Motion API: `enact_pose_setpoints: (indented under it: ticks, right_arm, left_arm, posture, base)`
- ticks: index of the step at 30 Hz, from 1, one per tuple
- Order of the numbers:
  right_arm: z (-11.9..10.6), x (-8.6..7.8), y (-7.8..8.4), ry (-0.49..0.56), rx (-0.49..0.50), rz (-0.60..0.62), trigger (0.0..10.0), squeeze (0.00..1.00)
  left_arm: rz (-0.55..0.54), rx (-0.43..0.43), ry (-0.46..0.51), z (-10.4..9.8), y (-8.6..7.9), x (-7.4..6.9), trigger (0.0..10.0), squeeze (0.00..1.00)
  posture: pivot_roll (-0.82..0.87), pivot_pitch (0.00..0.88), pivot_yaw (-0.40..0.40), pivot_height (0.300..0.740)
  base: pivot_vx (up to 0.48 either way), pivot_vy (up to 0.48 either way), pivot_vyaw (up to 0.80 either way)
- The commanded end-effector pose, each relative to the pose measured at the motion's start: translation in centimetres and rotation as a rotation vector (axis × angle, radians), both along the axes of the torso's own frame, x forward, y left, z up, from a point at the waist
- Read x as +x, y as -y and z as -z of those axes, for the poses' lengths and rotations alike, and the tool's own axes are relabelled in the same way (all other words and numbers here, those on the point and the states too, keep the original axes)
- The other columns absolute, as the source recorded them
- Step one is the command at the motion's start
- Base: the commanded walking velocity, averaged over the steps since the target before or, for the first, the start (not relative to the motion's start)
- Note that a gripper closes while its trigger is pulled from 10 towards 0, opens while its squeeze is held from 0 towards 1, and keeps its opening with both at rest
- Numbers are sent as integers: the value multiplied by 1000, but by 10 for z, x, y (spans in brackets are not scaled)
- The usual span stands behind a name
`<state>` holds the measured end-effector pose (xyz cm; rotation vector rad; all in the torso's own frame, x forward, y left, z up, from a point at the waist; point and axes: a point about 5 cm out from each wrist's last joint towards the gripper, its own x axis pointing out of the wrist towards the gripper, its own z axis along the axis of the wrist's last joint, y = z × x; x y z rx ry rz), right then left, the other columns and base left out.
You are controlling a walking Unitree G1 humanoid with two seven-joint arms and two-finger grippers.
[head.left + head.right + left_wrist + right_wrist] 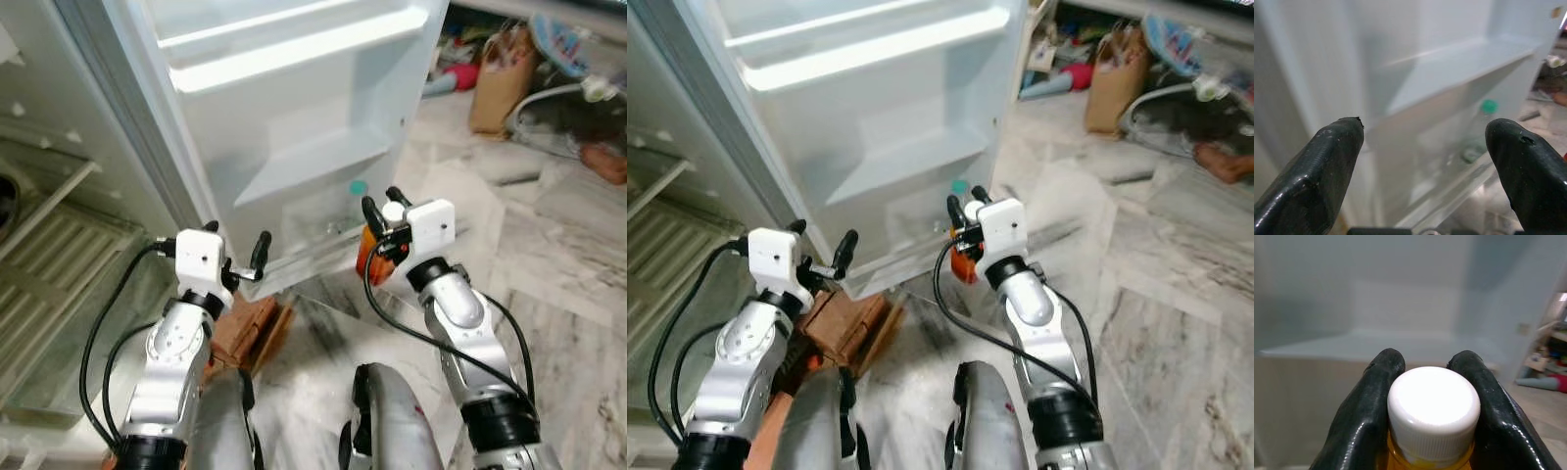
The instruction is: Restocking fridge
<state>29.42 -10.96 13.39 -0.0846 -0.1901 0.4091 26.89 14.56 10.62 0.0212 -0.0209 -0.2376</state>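
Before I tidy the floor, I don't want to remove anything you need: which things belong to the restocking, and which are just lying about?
Part of the job:
- orange bottle with white cap, held in the right gripper
- green-capped bottle in the fridge door bottom shelf
- left gripper, fingers open

Lying about:
- brown paper bag
- white cable
- bricks

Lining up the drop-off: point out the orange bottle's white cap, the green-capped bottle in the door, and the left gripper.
white cap [1433,399], right wrist view, cap top
green-capped bottle [1489,106], left wrist view, green cap
left gripper [1425,147], left wrist view, between open fingertips
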Motion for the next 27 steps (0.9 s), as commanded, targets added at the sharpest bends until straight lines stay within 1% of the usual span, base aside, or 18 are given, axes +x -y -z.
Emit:
enact_pose_setpoints:
  ticks: [1, 15, 21, 27]
  right_arm:
    - [-10, -2, -6, 45, 9, -34, 10000, 0]
    - [-8, -1, -5, 36, 1, -21, 10000, 0]
    - [-9, -1, -7, 41, -1, -45, 10000, 0]
    - [-9, -2, -8, 46, -5, -54, 10000, 0]
  left_arm:
    - [-4, -4, -5, 0, -1, 0, 10000, 0]
    - [-12, -13, 0, 0, -2, 1, 10000, 0]
    - [-26, -7, 1, 0, -2, 2, 10000, 0]
    - [-52, 7, -4, 2, -12, -4, 10000, 0]
  posture:
    - [-36, 103, 8, 618]
    - [-38, 103, 3, 618]
    - [-38, 102, 2, 618]
    - [-35, 103, 2, 618]
  base:
    - [270, 0, 0]
    - [269, 0, 0]
    - [214, 0, 0]
    - [0, 0, 523]
